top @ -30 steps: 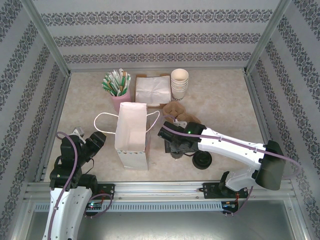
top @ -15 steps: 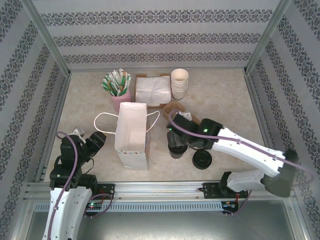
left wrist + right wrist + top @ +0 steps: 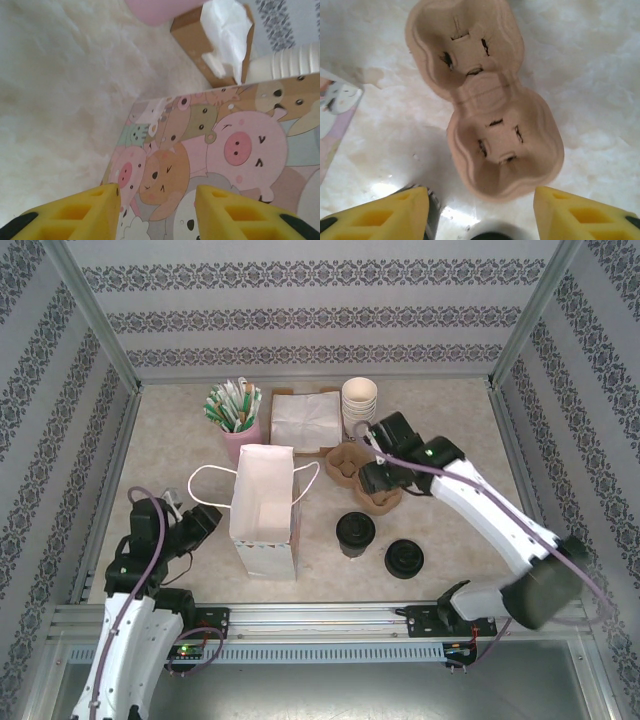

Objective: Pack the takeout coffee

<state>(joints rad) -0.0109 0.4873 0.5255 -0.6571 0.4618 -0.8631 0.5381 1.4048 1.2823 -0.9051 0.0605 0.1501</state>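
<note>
At 7 o'clock on the counter, the left claw has edged slightly closer to the paper bag. Its yellow fingers are partly open with nothing between them, and the bag's cartoon-animal side is just ahead.

The bigger change is on the right. A second ago the right claw was down over the takeout coffee. It has since lifted off and swung back toward 1 o'clock. It now hangs above the cup carrier with its fingers parted and holding nothing.

The takeout coffee stands upright on its own with its black lid on. It sits near the bag, at the bag's 3 o'clock, and touches nothing. We judge that the cup has been let go and is not yet packed. The carrier looks like the right arm's next concern.

Containers, left to right:
- The pink cup at 11 o'clock holds a bunch of green-and-white sticks.
- The bag's mouth is open, and we see nothing inside it.
- The cardboard box at 12 o'clock holds white napkins.
- The carrier's two wells are both empty.
- A stack of lidless cream cups stands at the carrier's 12 o'clock.
- A loose black lid lies at the coffee's 4 o'clock.
</note>
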